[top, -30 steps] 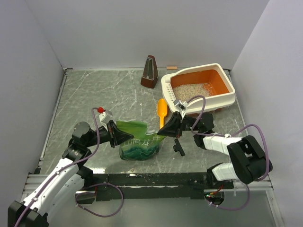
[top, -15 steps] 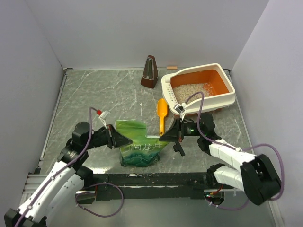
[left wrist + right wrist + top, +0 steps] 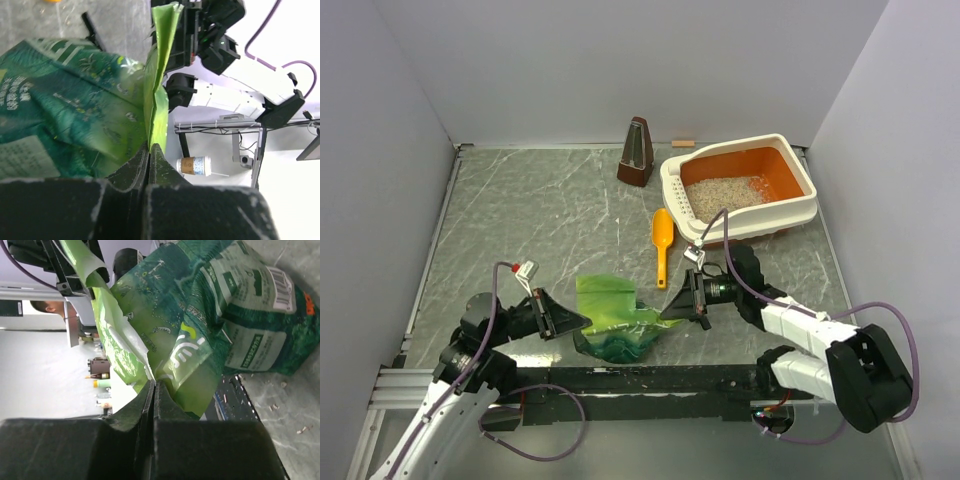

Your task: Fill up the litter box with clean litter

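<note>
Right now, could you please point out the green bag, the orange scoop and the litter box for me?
green bag (image 3: 617, 322): top external view, crumpled middle.
orange scoop (image 3: 662, 230): top external view, its bowl.
litter box (image 3: 780, 219): top external view, near outer wall.

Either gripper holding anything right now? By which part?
Both hold the crinkly green plastic bag. The left gripper is shut on the left end of its top edge and the right gripper on the right end, each pinching thin film.

The litter box (image 3: 775, 220) is cream outside and orange inside, the clean litter (image 3: 720, 192) pale beige, the scoop (image 3: 662, 240) orange, the bag (image 3: 615, 315) green with darker teal print, the bench (image 3: 520, 210) grey-marbled.
</note>
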Tool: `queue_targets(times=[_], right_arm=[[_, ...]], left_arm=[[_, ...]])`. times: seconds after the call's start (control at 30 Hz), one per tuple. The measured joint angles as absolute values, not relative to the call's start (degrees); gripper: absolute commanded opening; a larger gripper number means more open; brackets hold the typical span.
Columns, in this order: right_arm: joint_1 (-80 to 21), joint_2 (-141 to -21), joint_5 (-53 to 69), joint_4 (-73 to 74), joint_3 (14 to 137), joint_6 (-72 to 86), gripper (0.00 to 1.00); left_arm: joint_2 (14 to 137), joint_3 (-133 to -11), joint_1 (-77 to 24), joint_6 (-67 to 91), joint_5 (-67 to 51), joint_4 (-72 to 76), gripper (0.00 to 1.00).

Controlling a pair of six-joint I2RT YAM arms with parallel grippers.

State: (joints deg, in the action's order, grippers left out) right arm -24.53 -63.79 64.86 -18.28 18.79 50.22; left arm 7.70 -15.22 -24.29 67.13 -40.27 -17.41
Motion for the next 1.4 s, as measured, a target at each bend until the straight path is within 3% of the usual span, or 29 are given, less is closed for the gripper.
queue_targets(times=[0.17, 0.27, 0.37, 0.6, 0.9, 1.1, 1.4], right_arm=[[-25.0, -61.5, 64.2, -13.1, 19.1, 48.8, 0.02], [-25.3, -59.0, 63.2, -7.1, 20.9, 45.6, 0.34], [-25.1, -55.7, 59.2, 3.1, 24.6, 39.1, 0.50], [-27.0, -49.8, 45.1, 18.1, 37.1, 25.4, 0.49], [-49.5, -50.6, 28.6, 27.9, 54.6, 5.5, 0.52], [-62.1, -51.5, 24.2, 32.7, 55.0, -6.9, 0.56], [-68.9, -53.1, 20.1, 33.2, 53.2, -18.0, 0.57]], left_arm=[[8.9, -15.2, -24.2, 66.9, -41.2, -19.0, 0.01], [9.6, -15.2, -24.0, 66.7, -41.6, -19.4, 0.01], [10.0, -15.5, -23.7, 66.4, -41.8, -20.0, 0.01], [10.1, -16.6, -23.5, 65.1, -41.5, -22.9, 0.01], [12.3, -21.9, -23.5, 61.5, -37.8, -30.1, 0.01], [12.3, -22.4, -23.5, 60.7, -36.3, -32.5, 0.01], [12.3, -22.6, -23.5, 60.4, -35.5, -33.6, 0.01]])
